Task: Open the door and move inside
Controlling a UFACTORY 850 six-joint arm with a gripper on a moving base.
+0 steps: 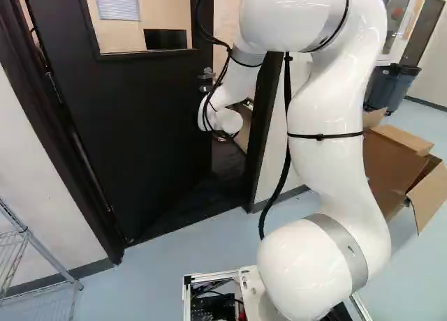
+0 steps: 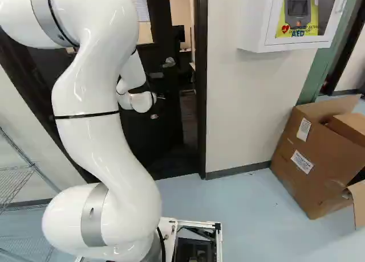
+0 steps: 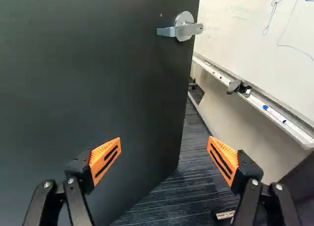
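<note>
Door [image 1: 133,125], dark and flat, stands partly open at the left of the left base view. Blue-grey floor [image 1: 181,244] lies outside; striped carpet [image 3: 181,196] and a whiteboard [image 3: 255,29] inside. Open room shows between its free edge and the frame [image 2: 201,102]. The gripper's [image 3: 164,155] 2 fingers stand wide apart.
</note>
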